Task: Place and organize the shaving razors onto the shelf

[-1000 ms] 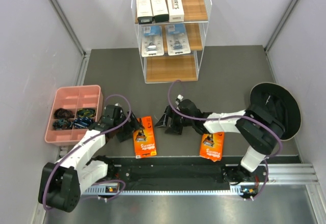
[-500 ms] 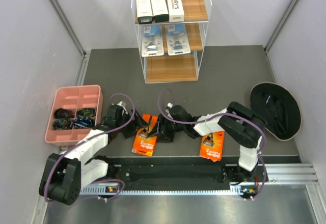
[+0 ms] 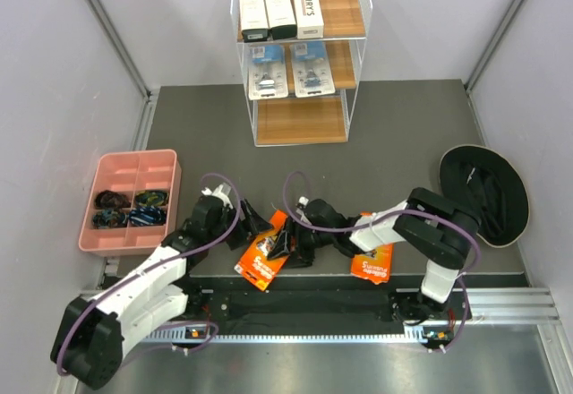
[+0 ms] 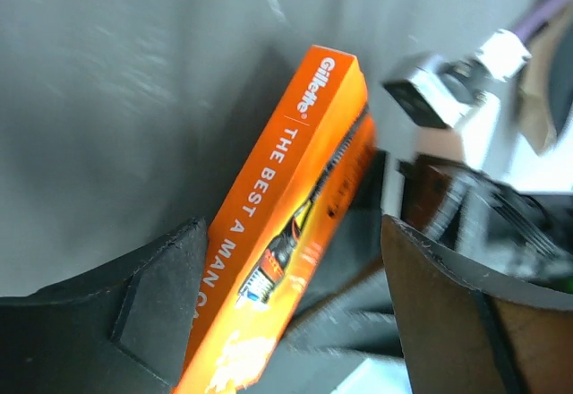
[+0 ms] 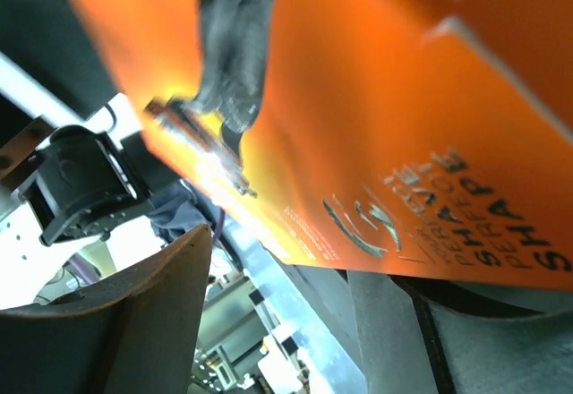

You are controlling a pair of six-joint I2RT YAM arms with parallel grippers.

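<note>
On the table, seen from above, a pink tray with small dark items sits at 9 o'clock. At 7 o'clock from the table's middle, the left pincer is open, its tips pointing toward 4 o'clock at an orange card. In the left wrist view the fingers stand wide apart. The card lies nearly flat between them, close against one finger and clear of the other.

The right pincer is at the card's 3 o'clock edge, reaching in from the right. In its wrist view the card fills the frame and the fingers stand apart below it. I cannot tell whether they pinch the card.

The shelf stands at 12 o'clock. Three white boxes lie on its top tier and two blister packs on the middle one.

A second card lies flat at 5 o'clock, partly under the right arm. A black disc rests at 3 o'clock, near the wall.
</note>
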